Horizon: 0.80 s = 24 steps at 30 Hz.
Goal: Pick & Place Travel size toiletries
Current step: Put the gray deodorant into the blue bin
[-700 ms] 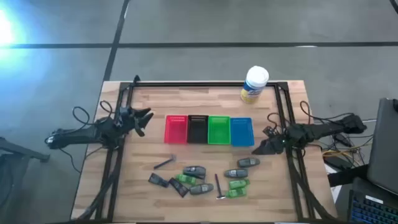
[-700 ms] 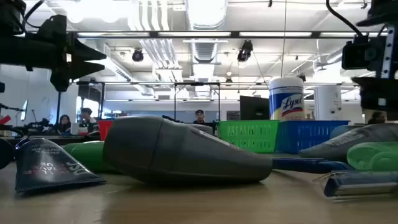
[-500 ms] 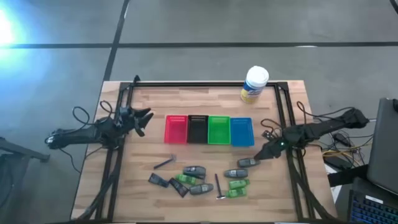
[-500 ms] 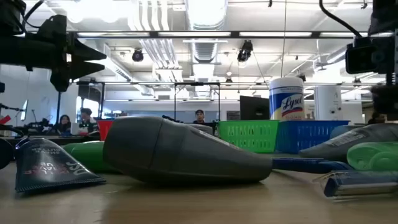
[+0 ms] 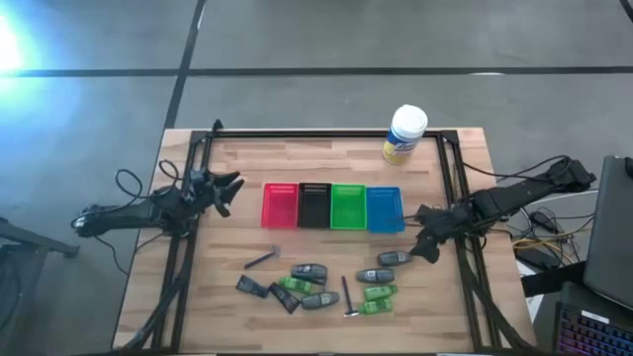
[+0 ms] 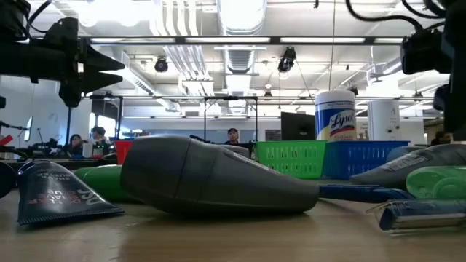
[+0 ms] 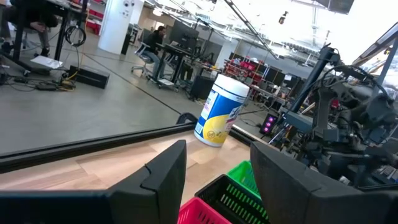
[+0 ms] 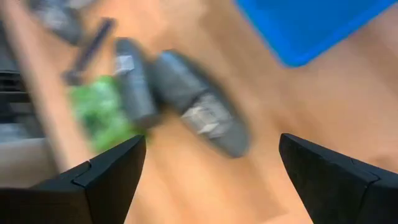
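Observation:
The toiletries lie loose on the wooden table's near half. They include grey oval bottles [image 5: 396,258] [image 5: 310,270], green bottles [image 5: 379,293], black tubes [image 5: 251,287] and thin dark sticks [image 5: 261,260] [image 5: 348,297]. My right gripper [image 5: 421,243] is open. It hovers beside the blue tray's near right corner, just right of the grey bottle [image 8: 202,118], which shows between its fingers in the right wrist view [image 8: 211,143]. My left gripper [image 5: 229,188] is open [image 7: 217,149]. It waits left of the red tray, touching nothing.
Four trays stand in a row mid-table: red [image 5: 280,206], black [image 5: 314,206], green [image 5: 347,207] and blue [image 5: 384,209]. A white canister with a yellow label [image 5: 405,133] stands at the far edge. A black frame [image 5: 326,133] runs along the far and side edges. Bare wood lies near the left side.
My right gripper has swung a little toward the near edge, closer to the grey bottle beside the blue tray, and its arm has changed its bend. The toiletries lie as before.

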### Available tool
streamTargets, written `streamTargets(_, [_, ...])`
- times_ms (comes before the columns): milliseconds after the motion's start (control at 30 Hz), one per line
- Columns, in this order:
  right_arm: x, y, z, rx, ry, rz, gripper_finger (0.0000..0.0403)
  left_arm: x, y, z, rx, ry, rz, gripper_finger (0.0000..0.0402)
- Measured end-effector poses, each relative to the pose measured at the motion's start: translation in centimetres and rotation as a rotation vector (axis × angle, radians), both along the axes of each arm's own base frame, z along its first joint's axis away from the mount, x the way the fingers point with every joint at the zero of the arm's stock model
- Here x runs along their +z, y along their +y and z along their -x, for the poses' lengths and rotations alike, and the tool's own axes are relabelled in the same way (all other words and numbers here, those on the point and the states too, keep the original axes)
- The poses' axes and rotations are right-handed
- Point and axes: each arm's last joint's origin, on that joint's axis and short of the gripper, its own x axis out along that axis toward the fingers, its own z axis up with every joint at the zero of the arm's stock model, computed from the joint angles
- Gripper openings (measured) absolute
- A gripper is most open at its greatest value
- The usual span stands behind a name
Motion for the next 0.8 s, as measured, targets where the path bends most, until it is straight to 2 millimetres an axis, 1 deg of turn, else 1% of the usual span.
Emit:
streamTargets(100, [-0.6, 0.2, -0.9, 0.06, 0.038, 0.071, 0.0364, 0.0, 0.0, 0.0, 0.0, 0.0, 0.0, 0.0184])
streamTargets(200, [-1.7, 0.6, -1.7, 0.117, 0.093, 0.101, 0.0363, 0.0, 0.0, 0.0, 0.0, 0.0, 0.0, 0.0184])
streamTargets(333, [-3.1, 1.4, -2.5, 0.252, 0.165, 0.162, 0.0363, 0.0, 0.0, 0.0, 0.0, 0.0, 0.0, 0.0184])
streamTargets(400, [-3.4, 1.7, -2.9, 0.31, 0.188, 0.192, 0.0363, 0.0, 0.0, 0.0, 0.0, 0.0, 0.0, 0.0184])
streamTargets(533, [-3.5, 2.6, -4.0, 0.415, 0.192, 0.26, 0.0363, 0.0, 0.0, 0.0, 0.0, 0.0, 0.0, 0.0184])
streamTargets(633, [-3.7, 3.3, -5.1, 0.466, 0.142, 0.284, 0.0363, 0.0, 0.0, 0.0, 0.0, 0.0, 0.0, 0.0184])
streamTargets(700, [-4.3, 3.6, -5.8, 0.491, 0.135, 0.298, 0.0363, 0.0, 0.0, 0.0, 0.0, 0.0, 0.0, 0.0184])
streamTargets(800, [-5.4, 3.8, -6.5, 0.521, 0.187, 0.335, 0.0363, 0.0, 0.0, 0.0, 0.0, 0.0, 0.0, 0.0184])
